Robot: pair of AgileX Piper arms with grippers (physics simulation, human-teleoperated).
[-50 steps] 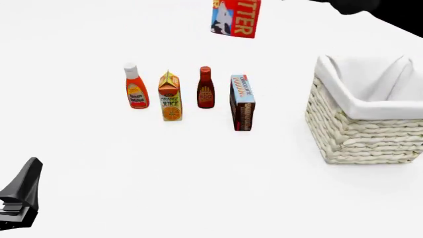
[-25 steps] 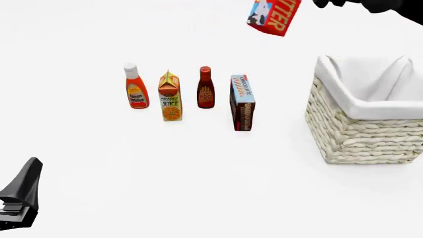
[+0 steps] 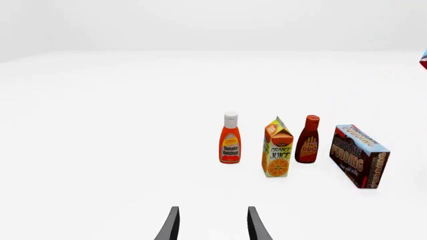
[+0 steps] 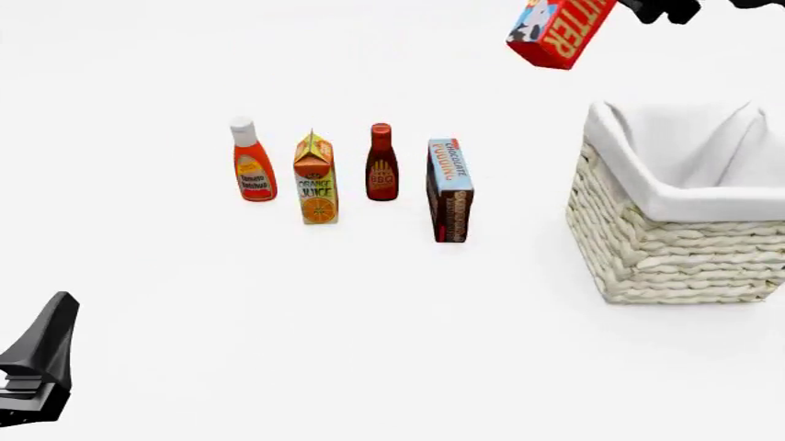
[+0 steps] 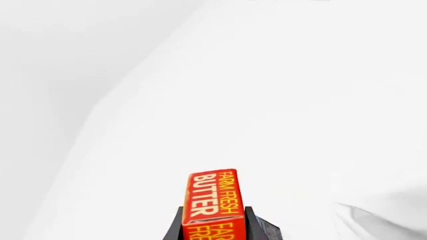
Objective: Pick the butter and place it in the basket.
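right gripper (image 5: pixel 212 227) fingers pinch the butter (image 4: pixel 561 30), tilted, high in the air, left of the basket (image 4: pixel 668 248); left gripper (image 3: pixel 211 225) fingers spread, holding nothing, near the table's (image 4: pixel 368 322) near-left edge

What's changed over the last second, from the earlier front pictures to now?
The butter, clamped in the right gripper, has travelled rightward in the air toward the basket, tilting as it goes. Nothing was let go. The left gripper and the row of four groceries stayed put.
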